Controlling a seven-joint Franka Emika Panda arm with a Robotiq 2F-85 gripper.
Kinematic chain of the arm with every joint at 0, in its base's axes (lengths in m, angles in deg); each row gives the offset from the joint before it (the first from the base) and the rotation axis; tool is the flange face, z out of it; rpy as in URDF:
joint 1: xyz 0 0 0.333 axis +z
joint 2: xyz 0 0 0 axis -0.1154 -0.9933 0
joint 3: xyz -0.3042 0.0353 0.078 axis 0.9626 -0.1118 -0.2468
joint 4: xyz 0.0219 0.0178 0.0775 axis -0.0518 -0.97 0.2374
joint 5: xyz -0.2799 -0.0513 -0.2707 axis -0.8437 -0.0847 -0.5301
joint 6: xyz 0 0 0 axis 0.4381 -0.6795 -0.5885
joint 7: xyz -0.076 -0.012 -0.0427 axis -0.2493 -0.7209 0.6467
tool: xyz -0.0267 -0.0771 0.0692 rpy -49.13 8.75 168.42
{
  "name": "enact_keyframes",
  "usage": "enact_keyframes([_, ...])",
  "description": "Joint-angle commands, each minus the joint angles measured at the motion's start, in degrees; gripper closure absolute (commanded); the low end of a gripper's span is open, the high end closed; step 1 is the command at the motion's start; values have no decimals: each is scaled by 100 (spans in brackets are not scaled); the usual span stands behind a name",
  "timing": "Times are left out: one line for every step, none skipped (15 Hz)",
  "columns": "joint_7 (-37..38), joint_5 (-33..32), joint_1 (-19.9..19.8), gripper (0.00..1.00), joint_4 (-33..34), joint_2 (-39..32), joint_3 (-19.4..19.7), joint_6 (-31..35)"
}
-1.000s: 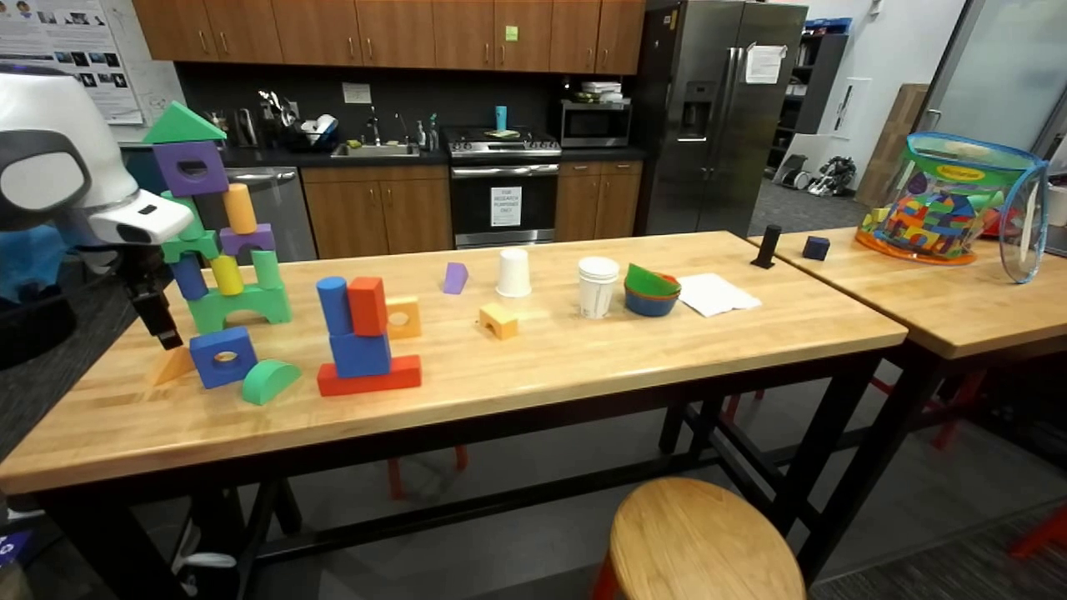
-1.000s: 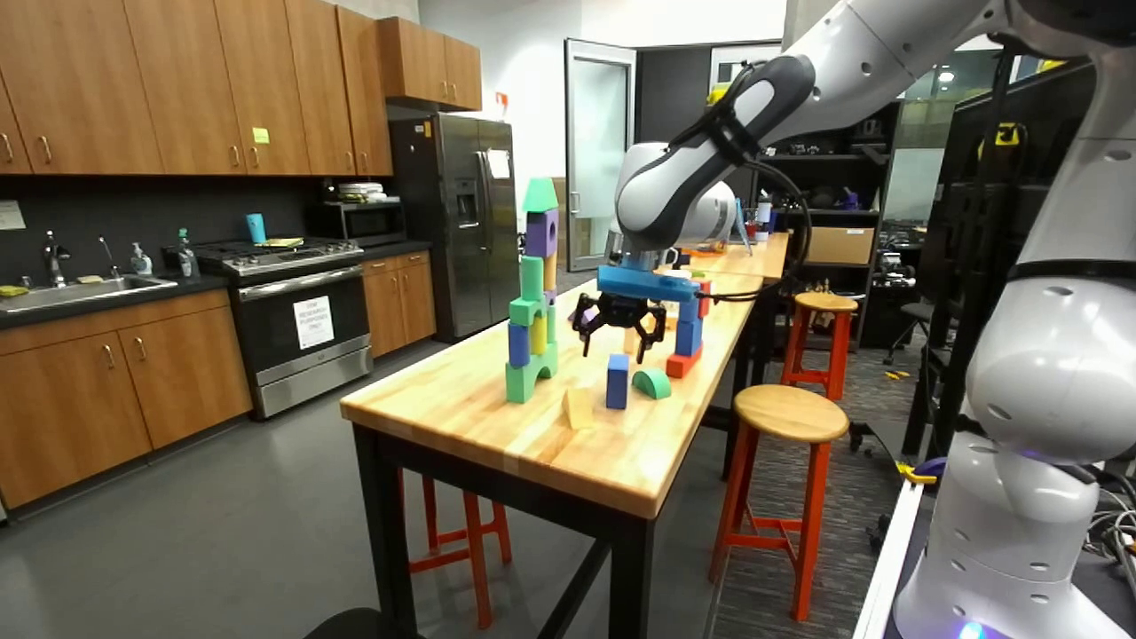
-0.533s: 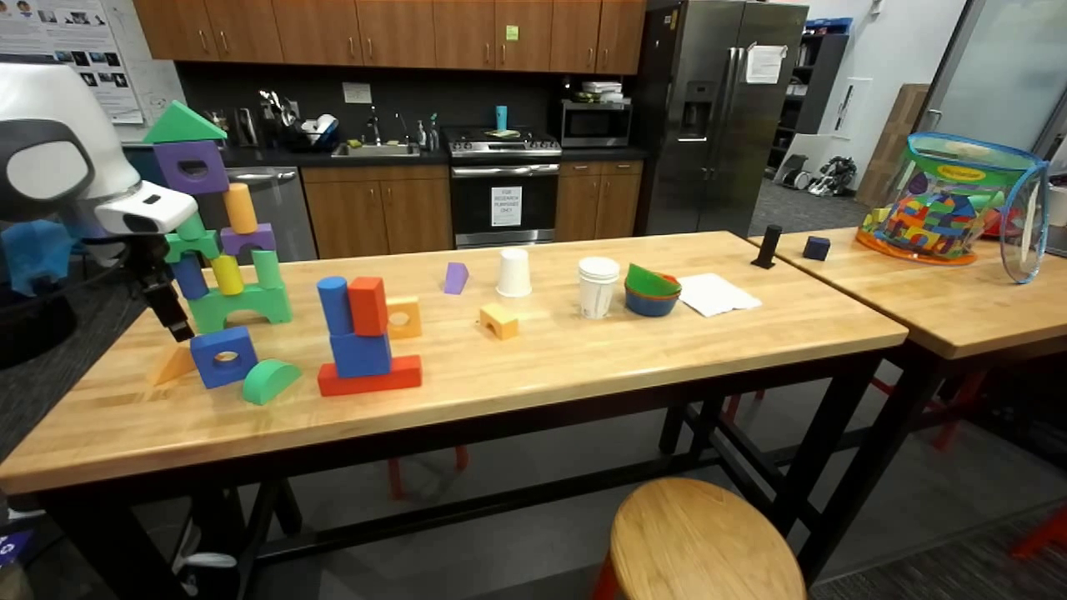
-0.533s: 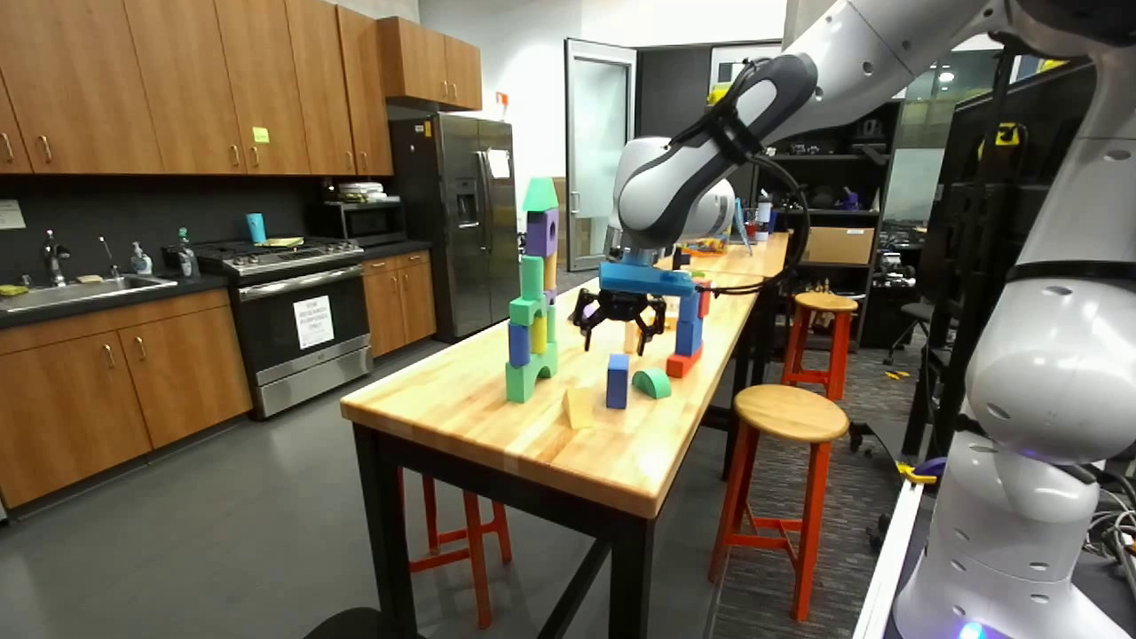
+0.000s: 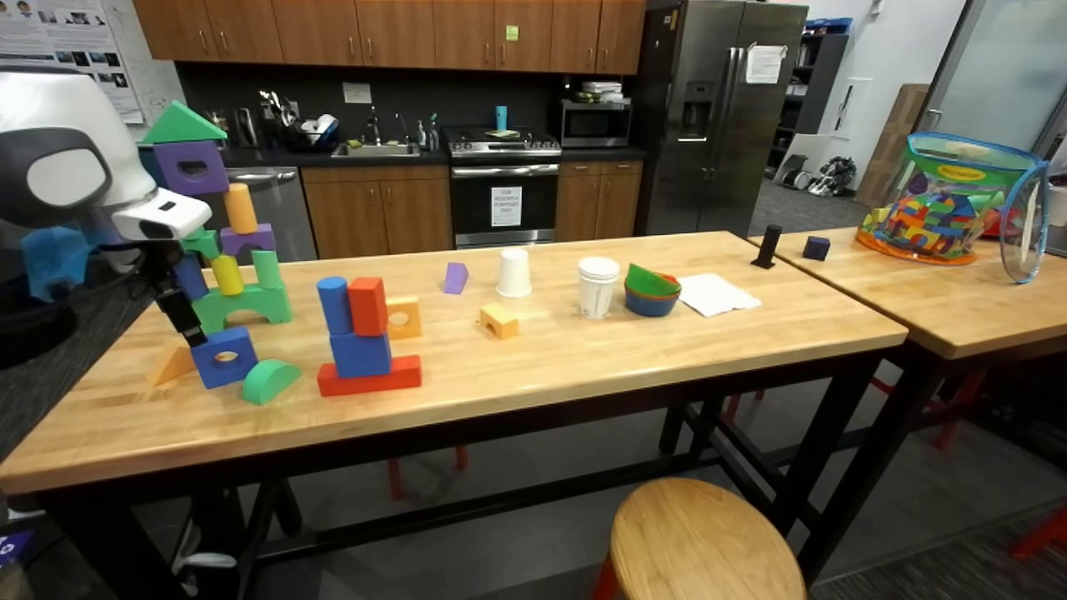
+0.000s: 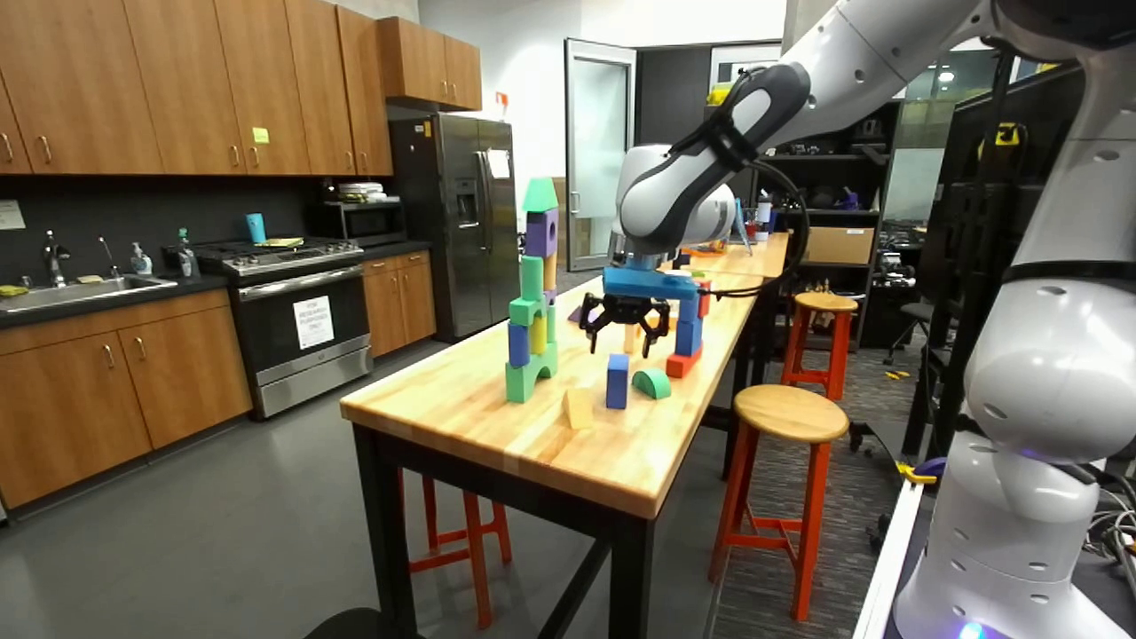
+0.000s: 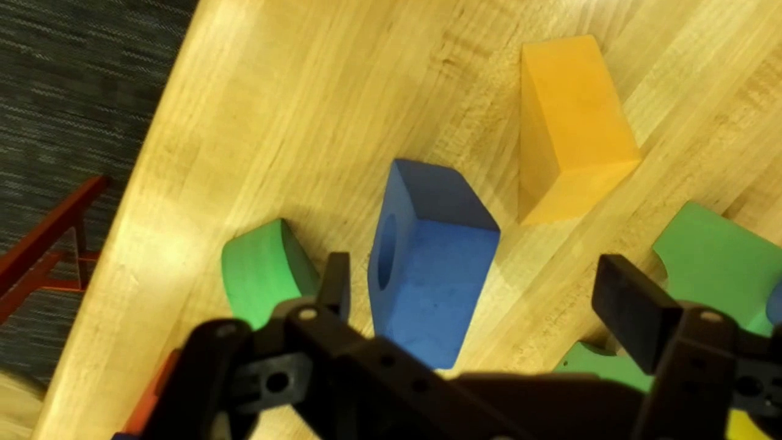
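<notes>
Currently, end effector (image 6: pixel 619 351) spread wide, empty, just above blue block (image 7: pixel 431 269) nr short edge of desk (image 6: pixel 444 401); contact unclear. Risks: block looks off-ctr, so lopsided squeeze could shove it; dropping w/o re-ctring could clip green half-round (image 7: pixel 263 272); sideways drift could topple tall tower (image 6: pixel 532 282).

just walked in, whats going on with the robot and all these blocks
A robot arm has its gripper open and holding nothing, close to a blue block with a hole that stands on the wooden table. An orange wedge and a green half-round block sit on either side of that blue block. A tall block tower and a smaller red-and-blue stack also stand on the table.
</notes>
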Motion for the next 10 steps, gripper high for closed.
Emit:
enact_keyframes([126, -56, 13, 0, 214, -194, 31, 96])
enact_keyframes([130, -65, 17, 0, 254, -223, 35, 109])
enact_keyframes([126, -60, 21, 0, 293, -252, 43, 126])
enact_keyframes([136, -76, 16, 0, 348, -303, 54, 166])
enact_keyframes([140, -62, 9, 0, 415, -375, 74, 189])
enact_keyframes([217, -110, -1, 0, 457, -412, 87, 216])
enact_keyframes([338, -89, 1, 0, 444, -363, 102, 226])
enact_keyframes([446, -94, 12, 0, 351, -237, 107, 286])
enact_keyframes([201, -3, 48, 0, 357, -302, 124, 204])
enact_keyframes([249, -2, 46, 0, 360, -300, 133, 232])
